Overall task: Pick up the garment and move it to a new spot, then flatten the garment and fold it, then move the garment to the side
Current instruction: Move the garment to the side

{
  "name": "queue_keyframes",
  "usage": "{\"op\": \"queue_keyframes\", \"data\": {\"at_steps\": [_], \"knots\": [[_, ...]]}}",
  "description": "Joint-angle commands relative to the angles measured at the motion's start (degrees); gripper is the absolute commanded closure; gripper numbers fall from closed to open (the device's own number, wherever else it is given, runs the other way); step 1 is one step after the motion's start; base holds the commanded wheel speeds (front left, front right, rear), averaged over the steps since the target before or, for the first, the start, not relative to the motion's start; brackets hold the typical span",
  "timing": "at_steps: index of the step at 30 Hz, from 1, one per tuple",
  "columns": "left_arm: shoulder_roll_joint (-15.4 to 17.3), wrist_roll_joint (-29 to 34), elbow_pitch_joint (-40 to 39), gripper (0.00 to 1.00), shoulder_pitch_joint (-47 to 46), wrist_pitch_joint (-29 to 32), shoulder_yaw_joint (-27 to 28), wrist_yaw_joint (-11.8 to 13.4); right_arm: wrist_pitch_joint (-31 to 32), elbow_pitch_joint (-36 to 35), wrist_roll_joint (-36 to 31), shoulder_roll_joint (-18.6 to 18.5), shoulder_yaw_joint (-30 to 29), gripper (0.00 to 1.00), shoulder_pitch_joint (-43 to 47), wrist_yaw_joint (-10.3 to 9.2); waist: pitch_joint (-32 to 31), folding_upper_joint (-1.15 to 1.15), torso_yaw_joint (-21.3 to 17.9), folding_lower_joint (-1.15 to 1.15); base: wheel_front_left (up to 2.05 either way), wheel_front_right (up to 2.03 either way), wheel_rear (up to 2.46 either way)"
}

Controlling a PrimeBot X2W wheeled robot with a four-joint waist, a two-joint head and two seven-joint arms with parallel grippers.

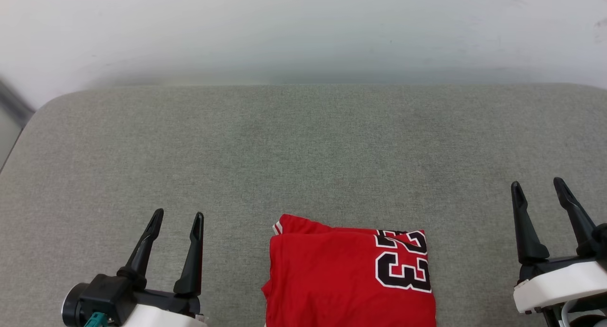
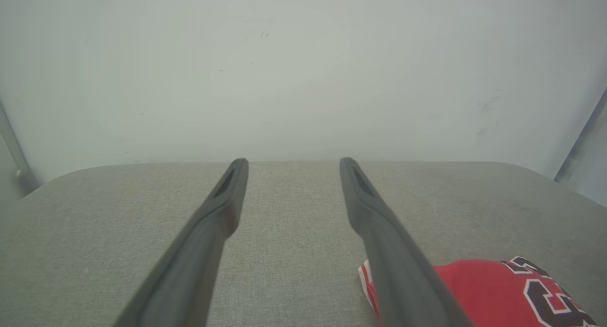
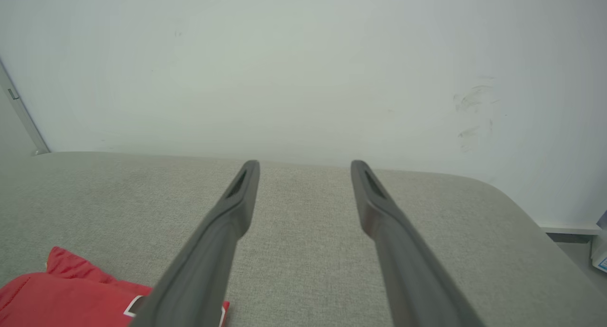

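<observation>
The garment point(image 1: 348, 275) is a red jersey folded into a compact rectangle with a black, white-outlined "23" on its right part. It lies on the grey cushioned surface point(image 1: 303, 146) at the near edge, between my two grippers. My left gripper point(image 1: 176, 215) stands open to the garment's left, nothing between its fingers. My right gripper point(image 1: 538, 185) stands open to the garment's right, also empty. The left wrist view has the garment point(image 2: 479, 289) at the lower right beside my left gripper point(image 2: 294, 162). In the right wrist view the garment point(image 3: 61, 296) lies lower left of my right gripper point(image 3: 304, 163).
A pale wall point(image 1: 303, 28) rises behind the far edge of the grey surface. The surface's rounded left corner point(image 1: 47, 108) drops off to a darker gap. A wide stretch of bare grey fabric reaches from the garment to the wall.
</observation>
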Motion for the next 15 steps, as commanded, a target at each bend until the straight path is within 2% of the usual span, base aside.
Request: {"op": "queue_keyframes", "data": {"at_steps": [1, 5, 8, 11, 15], "knots": [[0.17, 0.10, -0.10, 0.00, -0.04, -0.12, 0.11, 0.06, 0.04, -0.07, 0.10, 0.10, -0.02, 0.00, 0.17, -0.02, -0.01, 0.00, 0.10, 0.00, 0.00, 0.00, 0.00], [0.29, 0.10, -0.37, 0.00, -0.64, -0.12, 0.05, 0.06, 1.50, -0.36, 0.17, -0.48, 0.24, 0.00, 0.26, -0.02, 0.06, 0.00, 0.38, 0.00, 0.00, 0.00, 0.00], [0.32, 0.20, -0.38, 0.00, -0.64, -0.12, -0.15, 0.06, 5.11, -0.87, 0.36, -1.75, 1.54, 0.00, 0.87, -0.02, 0.32, 0.00, 0.49, 0.00, 0.00, 0.00, 0.00], [0.24, 0.36, -0.36, 0.00, -0.93, -0.12, -0.48, 0.06, 12.21, -2.50, 2.41, -3.29, 3.77, 0.00, 1.50, -0.02, 1.00, 0.00, 0.66, 0.00, 0.00, 0.00, 0.00], [0.30, 0.33, -0.31, 0.00, -1.48, -0.12, -0.76, 0.06, 25.63, -6.00, 6.13, -5.61, 6.28, 0.00, 2.76, -0.02, 2.18, 0.00, 1.11, 0.00, 0.00, 0.00, 0.00]]}}
